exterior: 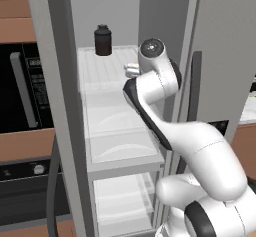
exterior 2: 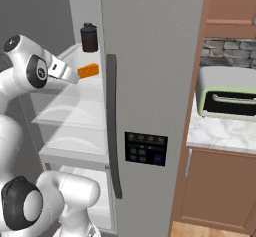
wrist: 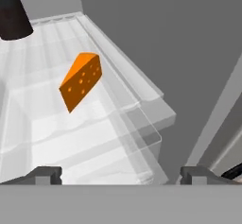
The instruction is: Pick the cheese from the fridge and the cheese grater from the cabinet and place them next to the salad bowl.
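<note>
Orange cheese [wrist: 81, 80] lies near a dark jar [wrist: 13, 11] on the fridge [exterior 2: 150, 81] shelf.

Top fridge shelf, as I see it

In front of me the translucent white shelf [wrist: 118, 88] inside the fridge [exterior 2: 150, 81] carries two things: the orange cheese [wrist: 81, 80] wedge near its front right edge, and a dark cylindrical jar [wrist: 13, 12] standing upright farther back, well apart from it.
</note>
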